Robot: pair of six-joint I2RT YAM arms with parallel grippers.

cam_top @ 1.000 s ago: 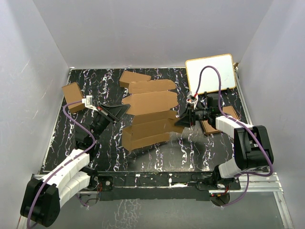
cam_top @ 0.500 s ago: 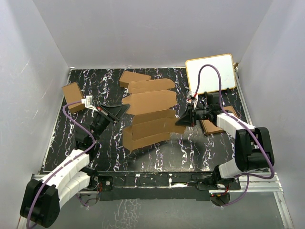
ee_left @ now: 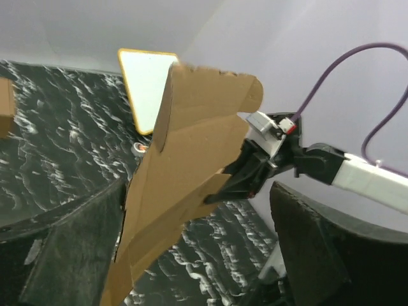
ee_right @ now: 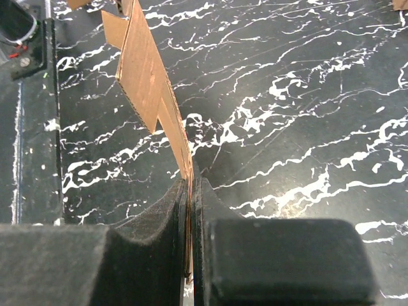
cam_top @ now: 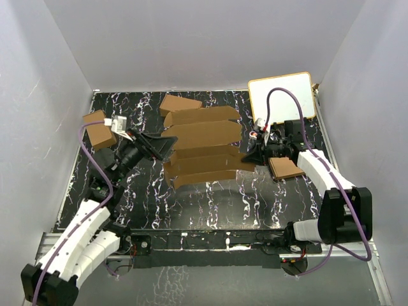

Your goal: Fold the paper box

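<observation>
Black marbled tabletop [cam_top: 210, 210] lies under the paper box [cam_top: 204, 146] — a brown die-cut sheet held up mid-table, its long panels running side to side between the arms. On its right edge the right hand [ee_right: 190, 185] is pinched tight. At its left edge the left hand [cam_top: 162, 148] gapes wide, cardboard between the fingers but unclamped — so drawing away looks to be the coming move.
</observation>
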